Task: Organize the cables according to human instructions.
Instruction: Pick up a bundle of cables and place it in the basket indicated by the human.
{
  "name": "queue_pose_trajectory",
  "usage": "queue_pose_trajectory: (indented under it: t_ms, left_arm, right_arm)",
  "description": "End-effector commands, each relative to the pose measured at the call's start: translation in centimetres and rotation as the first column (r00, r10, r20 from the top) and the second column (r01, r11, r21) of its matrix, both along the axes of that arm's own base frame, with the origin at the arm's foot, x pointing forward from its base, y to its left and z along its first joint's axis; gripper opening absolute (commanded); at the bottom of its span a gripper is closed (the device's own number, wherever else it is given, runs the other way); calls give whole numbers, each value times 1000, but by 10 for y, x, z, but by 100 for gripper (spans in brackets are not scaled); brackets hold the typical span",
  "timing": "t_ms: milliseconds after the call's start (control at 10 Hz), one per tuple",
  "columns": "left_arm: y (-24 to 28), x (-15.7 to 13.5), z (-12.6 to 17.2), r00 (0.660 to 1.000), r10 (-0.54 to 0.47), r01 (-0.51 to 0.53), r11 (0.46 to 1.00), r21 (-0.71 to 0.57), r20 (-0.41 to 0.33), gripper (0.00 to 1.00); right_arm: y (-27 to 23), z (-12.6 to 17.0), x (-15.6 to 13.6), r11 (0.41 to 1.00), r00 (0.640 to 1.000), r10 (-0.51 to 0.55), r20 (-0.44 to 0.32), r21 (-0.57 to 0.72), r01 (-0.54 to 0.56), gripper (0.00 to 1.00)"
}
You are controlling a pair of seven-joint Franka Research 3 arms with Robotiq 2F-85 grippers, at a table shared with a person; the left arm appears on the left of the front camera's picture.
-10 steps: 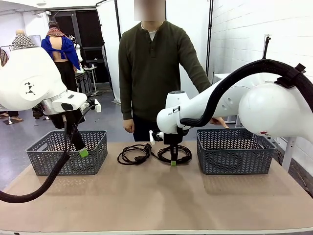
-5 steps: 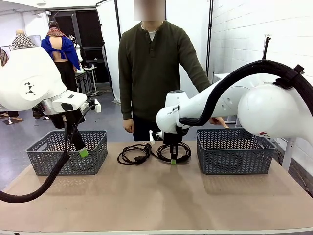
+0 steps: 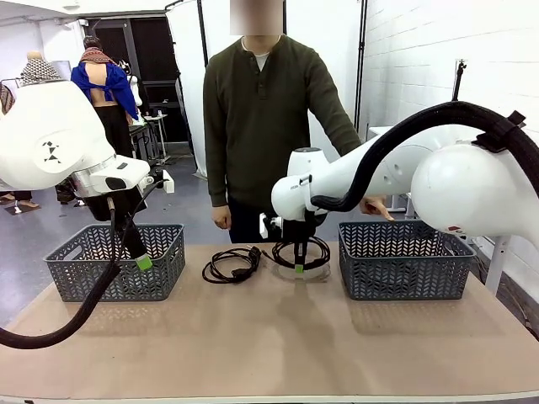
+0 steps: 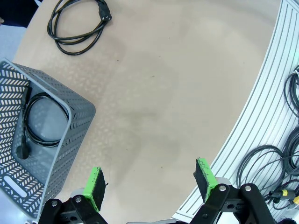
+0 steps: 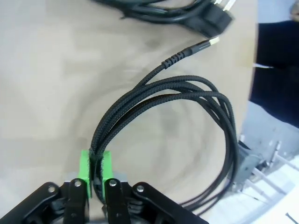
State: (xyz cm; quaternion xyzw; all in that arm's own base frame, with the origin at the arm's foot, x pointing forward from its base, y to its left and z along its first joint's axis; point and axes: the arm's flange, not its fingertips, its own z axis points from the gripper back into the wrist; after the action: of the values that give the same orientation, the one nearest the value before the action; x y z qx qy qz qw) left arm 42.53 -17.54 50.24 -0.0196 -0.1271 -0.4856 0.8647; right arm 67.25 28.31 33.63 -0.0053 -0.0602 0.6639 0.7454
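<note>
Holding: the right fingers (image 5: 84, 169) are clamped shut on the near edge of a braided cable coil (image 5: 187, 93), which seems just clear of the counter (image 3: 269, 337).
Lie of coil: its loop runs away from the fingers toward the person, and its free plug end points at the second cord (image 3: 229, 263), which lies flat just beside it.
Nearer arm: the right; the right basket (image 3: 404, 269) stands just beside the coil, with the person's hand (image 3: 376, 208) near its far rim.
Left fingers (image 4: 96, 186): spread wide, empty, hovering by the left basket (image 4: 74, 140).
Contents: the left basket holds one coiled cord (image 4: 42, 121); the right basket's inside cannot be told.
</note>
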Motion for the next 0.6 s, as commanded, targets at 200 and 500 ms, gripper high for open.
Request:
queue_pose_trajectory:
  t_ms: [200, 500]
  left_arm:
    - [0, 0, 2, 1000, 1, -1, 1000, 1, -3, 100]
    - [0, 0, 2, 1000, 1, -1, 1000, 1, -3, 100]
  right_arm:
    - [2, 76, -12, 998, 1000, 21, -19, 55, -20, 0]
    - [3, 127, -27, 995, 995, 80, -59, 64, -76, 0]
